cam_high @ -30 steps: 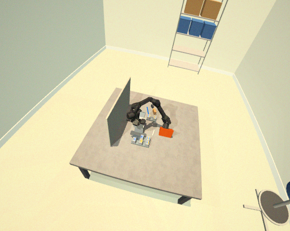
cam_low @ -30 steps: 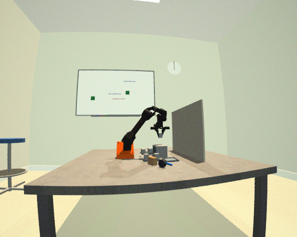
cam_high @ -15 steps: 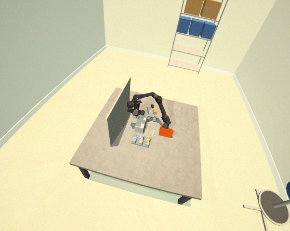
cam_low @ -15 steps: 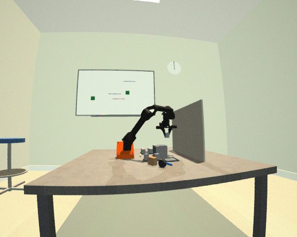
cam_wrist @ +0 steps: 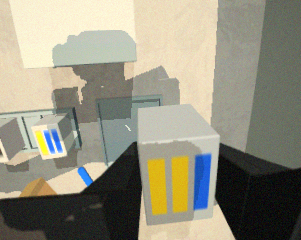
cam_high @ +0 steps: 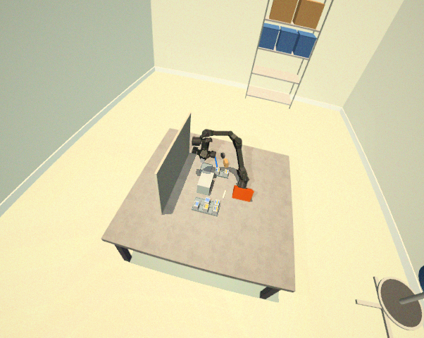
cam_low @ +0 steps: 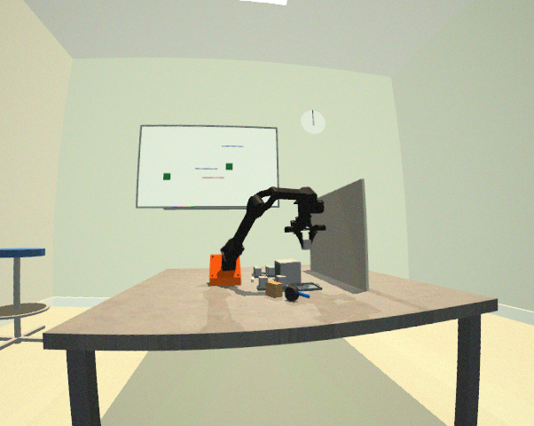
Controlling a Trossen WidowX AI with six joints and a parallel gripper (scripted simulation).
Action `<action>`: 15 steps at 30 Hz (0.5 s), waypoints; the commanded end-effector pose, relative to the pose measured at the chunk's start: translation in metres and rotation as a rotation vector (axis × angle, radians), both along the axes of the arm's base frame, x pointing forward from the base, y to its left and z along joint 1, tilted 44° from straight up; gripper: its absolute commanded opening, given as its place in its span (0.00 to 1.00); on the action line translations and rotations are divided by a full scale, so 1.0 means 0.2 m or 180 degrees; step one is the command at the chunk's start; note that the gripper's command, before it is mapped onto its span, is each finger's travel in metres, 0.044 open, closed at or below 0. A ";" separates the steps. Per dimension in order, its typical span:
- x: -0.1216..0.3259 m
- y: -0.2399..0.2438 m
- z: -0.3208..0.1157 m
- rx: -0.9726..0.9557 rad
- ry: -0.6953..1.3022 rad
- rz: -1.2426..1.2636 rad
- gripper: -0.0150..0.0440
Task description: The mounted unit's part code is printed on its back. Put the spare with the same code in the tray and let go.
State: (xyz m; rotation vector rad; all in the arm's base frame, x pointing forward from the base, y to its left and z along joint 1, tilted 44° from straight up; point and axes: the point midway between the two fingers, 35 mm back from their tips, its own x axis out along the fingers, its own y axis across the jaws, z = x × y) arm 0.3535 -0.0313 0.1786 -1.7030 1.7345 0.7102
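Observation:
My gripper [cam_low: 306, 239] [cam_wrist: 167, 145] is shut on a small grey block [cam_low: 306, 244] [cam_wrist: 177, 122], held upright and well above the table. In the wrist view its facing side shows two yellow bars and one blue bar. The tray [cam_low: 318, 287] [cam_wrist: 107, 145], flat and grey with a dark rim, lies below and slightly ahead of the gripper. A larger pale box [cam_high: 206, 178] [cam_low: 287, 271] [cam_wrist: 35, 30] stands beside the tray; no code shows on it. A rack [cam_high: 198, 210] holds several coded blocks. A smaller rack holds two; one block [cam_wrist: 50, 137] shows yellow, blue, blue.
A tall grey panel [cam_high: 175, 167] [cam_low: 341, 238] stands close beside the gripper. An orange-brown block [cam_high: 225, 162] [cam_low: 273, 289], a dark round object [cam_high: 222, 155] [cam_low: 291, 292] and a separate blue stick lie near the smaller rack. A thin white piece [cam_high: 224, 193] lies near the orange base [cam_high: 242, 193].

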 end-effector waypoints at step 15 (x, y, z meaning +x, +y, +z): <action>-0.15 -0.26 0.21 -0.0151 0.0058 0.0001 0.25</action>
